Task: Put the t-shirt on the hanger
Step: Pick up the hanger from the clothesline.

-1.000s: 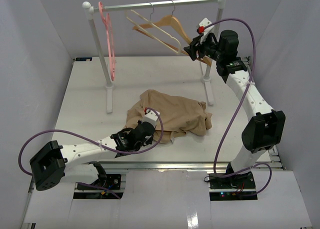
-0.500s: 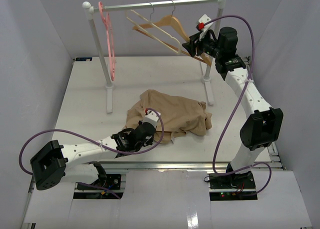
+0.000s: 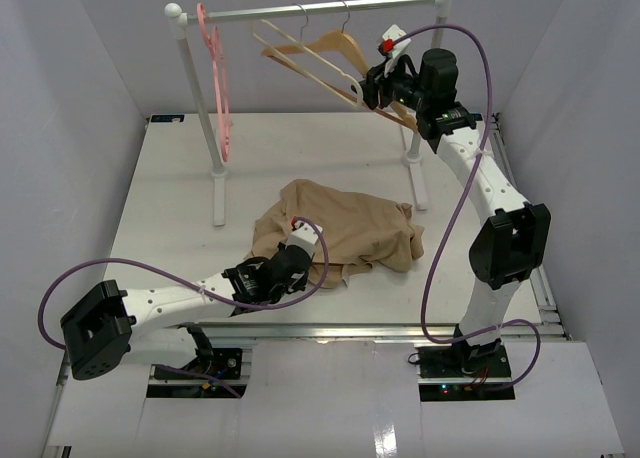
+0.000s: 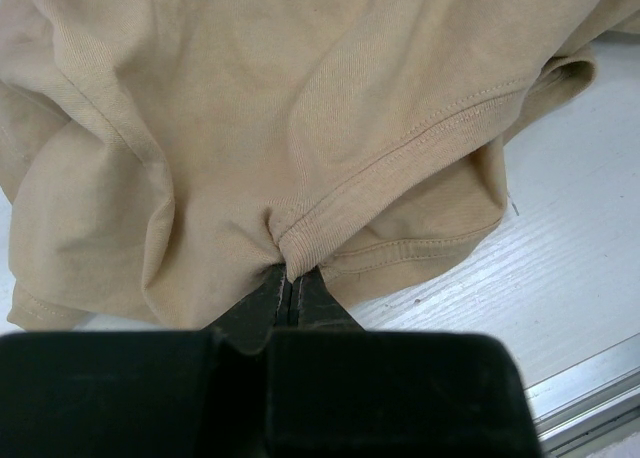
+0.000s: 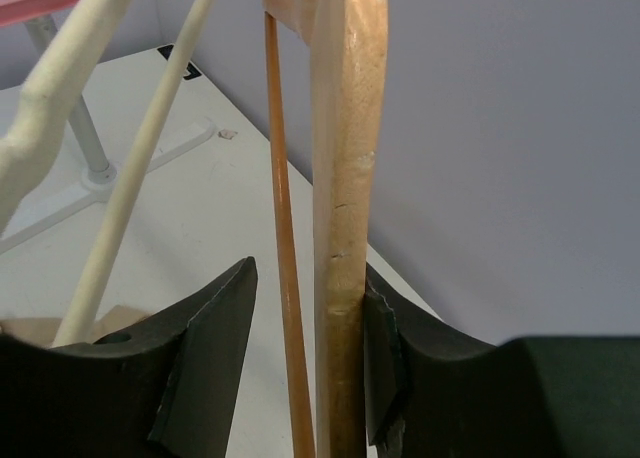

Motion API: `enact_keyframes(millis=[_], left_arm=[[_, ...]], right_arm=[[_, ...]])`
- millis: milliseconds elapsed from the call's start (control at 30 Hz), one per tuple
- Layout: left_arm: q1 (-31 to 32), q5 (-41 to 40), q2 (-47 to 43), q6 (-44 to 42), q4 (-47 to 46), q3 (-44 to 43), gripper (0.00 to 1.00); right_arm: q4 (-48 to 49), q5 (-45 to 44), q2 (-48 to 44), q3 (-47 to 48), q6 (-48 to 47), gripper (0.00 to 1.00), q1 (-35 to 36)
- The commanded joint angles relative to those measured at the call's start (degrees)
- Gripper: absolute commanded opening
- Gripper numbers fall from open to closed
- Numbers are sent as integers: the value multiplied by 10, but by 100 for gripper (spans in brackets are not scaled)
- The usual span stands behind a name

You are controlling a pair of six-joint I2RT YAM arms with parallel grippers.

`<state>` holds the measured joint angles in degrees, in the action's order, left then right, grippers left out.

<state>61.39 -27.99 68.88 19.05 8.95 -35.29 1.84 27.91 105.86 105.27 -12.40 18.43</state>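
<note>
Tan cloth: the t-shirt (image 3: 345, 233) lies in a crumpled heap on the table (image 3: 170, 198), toward the near edge and well apart from the rail (image 3: 300, 11). None of it is on the hanger (image 5: 345, 178) yet, so we judge the task barely begun.

Left gripper (image 4: 290, 283): clenched on a fold of the t-shirt at a stitched hem, with cloth bunched into the fingertips. We see that only this part of the shirt is lifted a little.

Right gripper (image 5: 305, 348): up at the rail, its jaws apart and straddling one wooden arm of the hanger and its thin crossbar. One pad sits against the wood and the other shows a gap. We read this as no firm hold yet.

Left to do, by our reckoning:
- secure the hanger
- work its arms inside the shirt
- settle the shoulders

Containers: none in view. The rail is the only holder. It carries three hangers by their hooks: a pink hanger (image 3: 218, 78) at the left end, then a cream hanger (image 5: 55, 83) and the wooden one close together.
</note>
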Motion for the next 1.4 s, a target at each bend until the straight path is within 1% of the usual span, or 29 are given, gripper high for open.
enact_keyframes(millis=[0, 67, 167, 333, 367, 567, 733, 800, 1000, 1100, 1300, 1367], left_arm=[[5, -1, -8, -2, -6, -14, 0], [6, -1, -7, -2, -5, -14, 0], [6, -2, -8, -2, -4, -14, 0], [7, -2, -10, -2, -4, -14, 0], [7, -2, -9, -2, -3, -14, 0], [8, -2, -3, -1, -4, -15, 0], [11, 0, -2, 1, -4, -16, 0], [12, -4, -2, 1, -5, -15, 0], [11, -6, 4, 2, -5, -17, 0], [11, -7, 5, 2, -4, -17, 0], [11, -12, 5, 3, -4, -16, 0], [11, -15, 5, 3, -4, -16, 0]], right_arm=[[12, -10, -4, 27, 4, 47, 7], [13, -21, -5, 26, 4, 44, 9], [12, -34, -8, 26, 4, 36, 10], [16, -54, -13, 22, 14, 26, 10], [16, -55, -12, 22, 17, 22, 9], [19, -61, -17, 25, 22, 9, 12], [22, -86, -22, 42, 22, 8, 19], [31, -97, -32, 35, 27, 8, 19], [63, -127, -71, -9, 20, 8, 19], [55, -130, -84, -14, 13, 8, 19], [66, -131, -122, -59, 7, 8, 19], [52, -142, -131, -65, 9, 8, 19]])
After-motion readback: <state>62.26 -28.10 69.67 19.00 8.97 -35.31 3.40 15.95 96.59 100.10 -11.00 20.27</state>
